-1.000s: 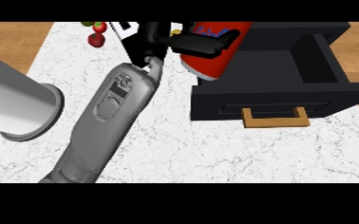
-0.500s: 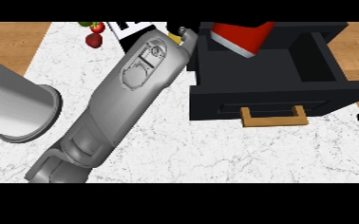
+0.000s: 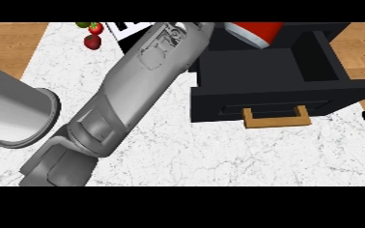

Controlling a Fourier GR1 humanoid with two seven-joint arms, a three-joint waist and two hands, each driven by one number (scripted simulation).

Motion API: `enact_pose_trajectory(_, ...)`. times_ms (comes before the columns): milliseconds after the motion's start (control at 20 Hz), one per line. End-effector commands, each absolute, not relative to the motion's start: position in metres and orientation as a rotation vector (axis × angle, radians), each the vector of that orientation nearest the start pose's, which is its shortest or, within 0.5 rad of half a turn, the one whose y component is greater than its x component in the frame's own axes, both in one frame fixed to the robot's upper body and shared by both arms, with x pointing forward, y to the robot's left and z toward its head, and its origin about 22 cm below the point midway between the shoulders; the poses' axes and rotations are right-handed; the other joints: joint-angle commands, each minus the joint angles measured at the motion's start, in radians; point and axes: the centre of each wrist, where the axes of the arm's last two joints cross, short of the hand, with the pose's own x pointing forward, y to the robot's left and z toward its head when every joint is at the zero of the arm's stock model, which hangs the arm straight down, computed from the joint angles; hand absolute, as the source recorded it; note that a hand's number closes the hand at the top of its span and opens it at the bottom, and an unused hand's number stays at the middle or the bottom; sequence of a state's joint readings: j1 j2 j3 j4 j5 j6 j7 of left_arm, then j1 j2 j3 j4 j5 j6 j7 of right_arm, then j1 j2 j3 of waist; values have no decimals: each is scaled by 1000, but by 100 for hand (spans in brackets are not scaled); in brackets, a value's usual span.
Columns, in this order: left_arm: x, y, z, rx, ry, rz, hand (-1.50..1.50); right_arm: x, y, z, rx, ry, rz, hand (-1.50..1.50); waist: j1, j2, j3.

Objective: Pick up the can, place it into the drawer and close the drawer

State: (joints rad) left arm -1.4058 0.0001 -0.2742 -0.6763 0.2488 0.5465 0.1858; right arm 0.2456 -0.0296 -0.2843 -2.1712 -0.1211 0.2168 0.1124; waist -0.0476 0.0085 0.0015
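Observation:
The red can (image 3: 255,32) shows at the top edge, cut off by it, above the back of the open black drawer (image 3: 214,79). The drawer's inside is dark and holds nothing that I can see. A wooden handle (image 3: 276,118) sits on the drawer's front. My left forearm (image 3: 135,84) stretches from the lower left up to the top edge just left of the can. Its hand lies past that edge and is hidden, so I cannot see what holds the can. My right hand does not show.
A large grey cylinder (image 3: 20,111) stands at the left edge on the white marble counter (image 3: 214,154). Red and green fruit (image 3: 92,37) lie at the back left beside a white card (image 3: 132,29). Wooden floor shows at both sides.
The forearm has reached further up and right, taking the hand out of the picture. The can has moved right and back, from the drawer's left rim to over its rear.

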Motion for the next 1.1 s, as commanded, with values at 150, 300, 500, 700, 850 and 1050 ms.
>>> enact_pose_trajectory(150,420,-23,238,100,-1787,-236,150,160,-299,91,-147,-1853,-12,-150,-32,9,1)
enact_pose_trajectory(300,425,-19,230,82,-1763,-246,150,170,-301,92,-149,-1843,-18,-150,-18,8,1)
enact_pose_trajectory(500,425,-21,226,89,-1744,-258,150,164,-292,100,-178,-1821,-8,-150,-31,8,0)
enact_pose_trajectory(700,425,-20,212,187,-1778,-243,150,178,-287,96,-137,-1867,8,-150,-47,12,2)
enact_pose_trajectory(850,427,-19,209,209,-1779,-255,150,179,-288,100,-146,-1849,25,-150,-62,18,2)
enact_pose_trajectory(1050,430,-15,198,224,-1777,-274,150,177,-289,96,-146,-1851,18,-150,-53,17,2)
